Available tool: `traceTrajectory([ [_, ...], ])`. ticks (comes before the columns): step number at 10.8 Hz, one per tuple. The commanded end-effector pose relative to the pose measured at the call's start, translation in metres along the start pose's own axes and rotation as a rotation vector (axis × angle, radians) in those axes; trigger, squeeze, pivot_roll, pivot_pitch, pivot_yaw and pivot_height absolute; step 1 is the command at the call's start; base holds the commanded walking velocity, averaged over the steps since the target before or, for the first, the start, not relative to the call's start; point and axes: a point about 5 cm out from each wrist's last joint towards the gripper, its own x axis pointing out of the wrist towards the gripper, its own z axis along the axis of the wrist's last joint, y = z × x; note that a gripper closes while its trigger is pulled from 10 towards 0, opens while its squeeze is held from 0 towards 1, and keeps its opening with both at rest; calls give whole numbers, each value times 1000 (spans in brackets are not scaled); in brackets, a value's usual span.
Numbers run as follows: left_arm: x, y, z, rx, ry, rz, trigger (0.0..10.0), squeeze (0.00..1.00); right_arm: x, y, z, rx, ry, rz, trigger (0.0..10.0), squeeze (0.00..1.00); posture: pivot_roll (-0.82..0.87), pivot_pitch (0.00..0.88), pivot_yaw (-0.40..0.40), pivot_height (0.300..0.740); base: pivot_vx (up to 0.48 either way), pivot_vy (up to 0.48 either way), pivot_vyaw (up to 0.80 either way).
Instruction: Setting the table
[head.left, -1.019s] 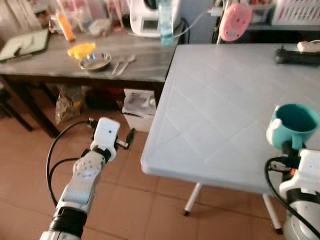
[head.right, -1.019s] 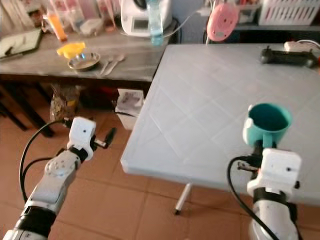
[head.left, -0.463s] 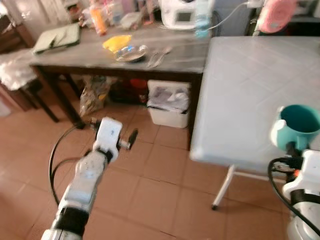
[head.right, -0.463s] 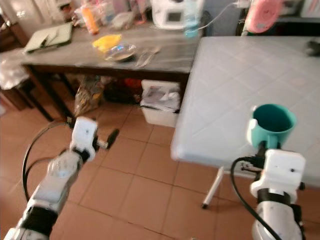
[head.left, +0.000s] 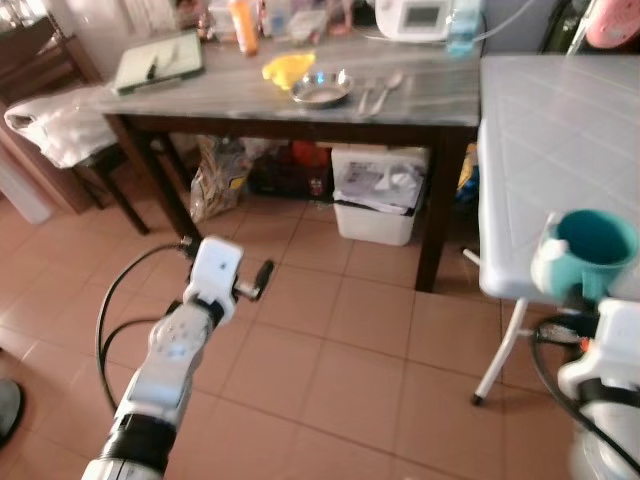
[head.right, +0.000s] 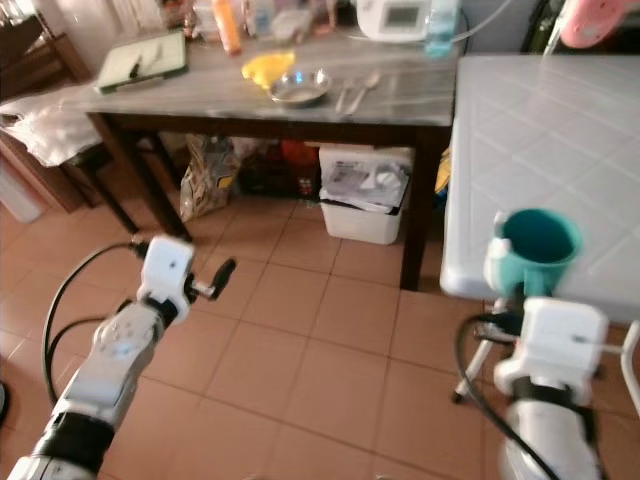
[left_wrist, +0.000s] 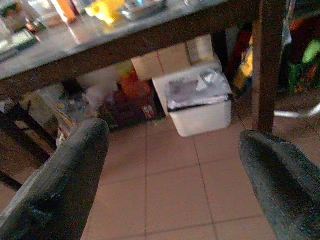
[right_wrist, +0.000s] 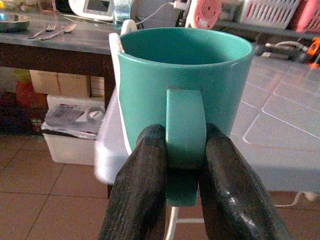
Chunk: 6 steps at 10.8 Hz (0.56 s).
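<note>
One teal mug (right_wrist: 186, 95) stays pinched by its handle in the right gripper (right_wrist: 182, 165) at the white table (head.left: 545, 140)'s corner; the view has swung towards the dark table (head.left: 290, 95), likely for more tableware, left gripper (left_wrist: 170, 165) spread wide, empty.

Head eyes look down (floor shared), wrist views forward

Two counters, one dark (head.left: 200, 95) and one white (head.left: 560, 130); one teal mug (head.left: 590, 250); one metal bowl (head.left: 321, 88); one white bin (head.left: 380, 200).
</note>
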Motion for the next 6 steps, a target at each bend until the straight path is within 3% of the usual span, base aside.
traceTrajectory([
  [1, -6, 9, -8, 14, 34, 23, 10000, 0, -1, 7, 6, 21, -28, 29, 10000, 0, -75, 105, 98, 740, 0, 480, 0],
  [4, -6, 9, -8, 14, 34, 23, 10000, 0, -1, 7, 6, 21, -28, 29, 10000, 0, -75, 105, 98, 740, 0, 480, 0],
  [6, 7, -5, 7, -36, -31, -57, 10000, 0, -3, 5, 6, 9, -26, 14, 10000, 0, -83, 110, 102, 740, 0, 0, 0],
])
